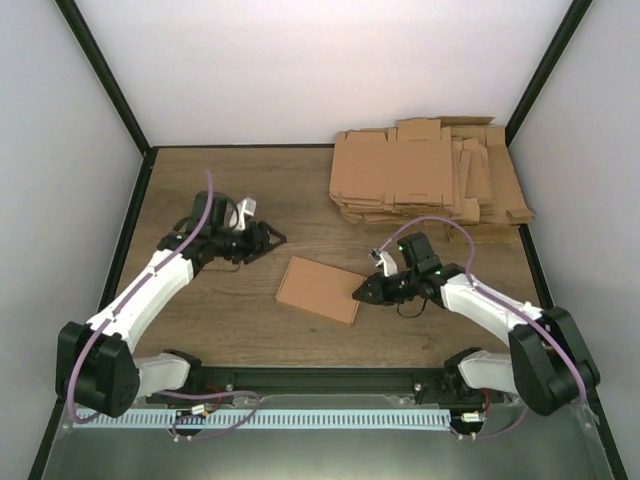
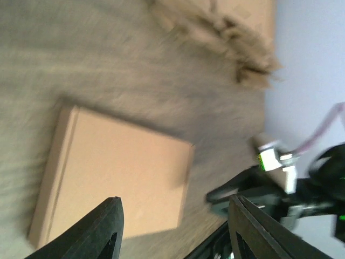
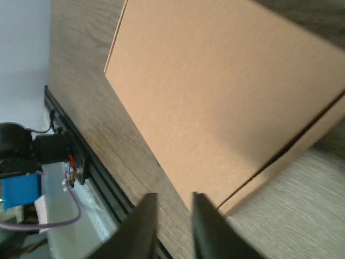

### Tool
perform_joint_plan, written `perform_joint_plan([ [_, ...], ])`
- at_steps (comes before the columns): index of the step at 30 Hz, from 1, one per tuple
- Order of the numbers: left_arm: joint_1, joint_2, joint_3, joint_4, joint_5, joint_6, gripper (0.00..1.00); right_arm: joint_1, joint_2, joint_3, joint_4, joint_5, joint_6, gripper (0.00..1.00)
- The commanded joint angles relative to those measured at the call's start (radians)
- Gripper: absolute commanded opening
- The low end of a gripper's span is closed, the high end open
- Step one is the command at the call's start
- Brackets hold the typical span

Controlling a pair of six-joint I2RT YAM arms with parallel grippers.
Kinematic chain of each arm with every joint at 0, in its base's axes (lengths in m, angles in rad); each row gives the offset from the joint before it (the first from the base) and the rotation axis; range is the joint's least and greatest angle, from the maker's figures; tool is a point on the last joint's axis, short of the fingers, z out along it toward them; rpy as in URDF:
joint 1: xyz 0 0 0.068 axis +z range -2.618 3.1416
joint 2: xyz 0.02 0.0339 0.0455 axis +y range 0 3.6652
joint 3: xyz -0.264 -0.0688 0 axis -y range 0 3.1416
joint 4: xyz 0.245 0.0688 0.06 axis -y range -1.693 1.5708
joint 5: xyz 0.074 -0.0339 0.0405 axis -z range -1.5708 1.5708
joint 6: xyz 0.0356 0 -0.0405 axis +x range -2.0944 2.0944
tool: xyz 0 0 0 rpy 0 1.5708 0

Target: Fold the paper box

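Observation:
The paper box (image 1: 320, 288) lies closed and flat, a shallow brown mailer, at the middle of the wooden table. My left gripper (image 1: 272, 238) hovers up and to the left of it, jaws open and empty. In the left wrist view the box (image 2: 118, 172) lies beyond the spread left gripper (image 2: 175, 216). My right gripper (image 1: 362, 292) sits at the box's right edge. In the right wrist view, the right gripper (image 3: 173, 198) stands just short of the box (image 3: 226, 91) with a narrow gap between its fingers and bare wood showing through.
A pile of flat cardboard blanks (image 1: 430, 172) lies at the back right, blurred in the left wrist view (image 2: 226, 27). A black rail (image 1: 320, 380) runs along the near table edge. Dark frame posts and pale walls close in the sides and back.

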Motion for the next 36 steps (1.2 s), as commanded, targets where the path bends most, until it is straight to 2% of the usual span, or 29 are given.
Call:
perform_joint_plan([
  [1, -0.017, 0.002, -0.116, -0.088, 0.001, 0.025, 0.57, 0.0, -0.095, 0.09, -0.127, 0.172, -0.004, 0.37],
  [3, -0.044, 0.005, -0.146, -0.09, -0.01, 0.014, 0.57, 0.001, -0.104, 0.106, -0.159, 0.208, 0.001, 0.45],
  [5, -0.084, 0.006, -0.171, -0.09, -0.026, -0.016, 0.57, 0.001, -0.102, 0.099, -0.177, 0.235, 0.006, 0.46],
  [9, -0.179, -0.031, -0.232, -0.068, -0.053, -0.11, 0.5, 0.011, -0.097, 0.044, -0.156, 0.203, 0.024, 0.47],
  [11, -0.217, -0.063, -0.289, -0.022, -0.055, -0.168, 0.41, 0.02, -0.092, 0.028, -0.138, 0.206, 0.056, 0.53],
  [13, -0.246, -0.082, -0.346, 0.037, -0.055, -0.216, 0.3, 0.023, -0.071, 0.02, -0.127, 0.235, 0.091, 0.54],
  [14, -0.255, -0.083, -0.371, 0.067, -0.053, -0.236, 0.23, 0.023, -0.053, 0.018, -0.129, 0.257, 0.11, 0.52],
  [16, -0.266, -0.069, -0.406, 0.114, -0.039, -0.261, 0.1, 0.024, -0.019, 0.013, -0.117, 0.261, 0.13, 0.4],
  [17, -0.271, -0.062, -0.415, 0.125, -0.043, -0.265, 0.05, 0.028, -0.001, 0.014, -0.113, 0.26, 0.142, 0.38],
  [21, -0.276, -0.024, -0.446, 0.169, -0.054, -0.264, 0.04, 0.084, 0.033, 0.014, -0.108, 0.301, 0.187, 0.37],
  [26, -0.276, 0.05, -0.468, 0.287, -0.05, -0.28, 0.04, 0.09, 0.04, 0.015, -0.119, 0.344, 0.218, 0.4],
  [30, -0.272, 0.094, -0.478, 0.354, -0.092, -0.302, 0.04, 0.115, 0.112, 0.045, -0.056, 0.297, 0.24, 0.44],
  [34, -0.205, 0.153, -0.5, 0.446, -0.15, -0.325, 0.04, 0.191, 0.312, 0.212, 0.102, 0.224, 0.275, 0.49],
  [36, -0.074, 0.193, -0.488, 0.458, -0.156, -0.292, 0.04, 0.22, 0.461, 0.375, 0.19, 0.165, 0.288, 0.49],
])
